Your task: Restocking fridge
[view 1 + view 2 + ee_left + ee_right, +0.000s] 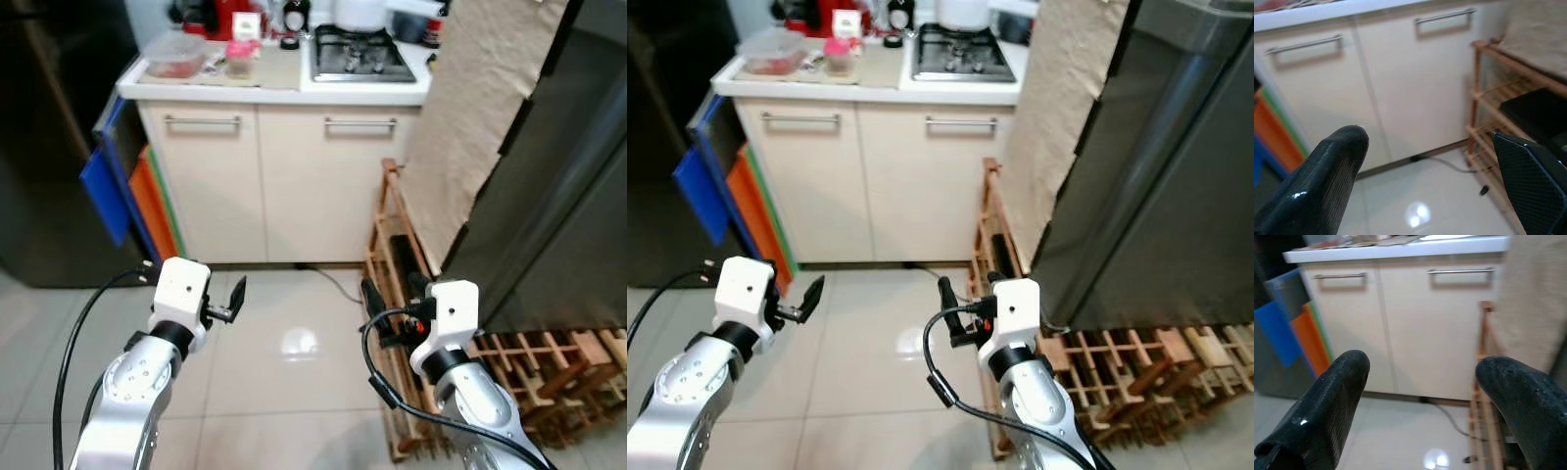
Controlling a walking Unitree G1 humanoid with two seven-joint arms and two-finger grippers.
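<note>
Both grippers hang empty over the floor, left gripper (233,299) and right gripper (955,311) with fingers spread wide, while the fridge (1161,176) stands close on the right, door shut, so the right arm looks nearer for reaching it.

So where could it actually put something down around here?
The white floor tiles between the cabinet and the wooden rack are bare, apart from a cable. The counter left of the stove is crowded with containers; only a small strip beside the stove looks free.
</note>
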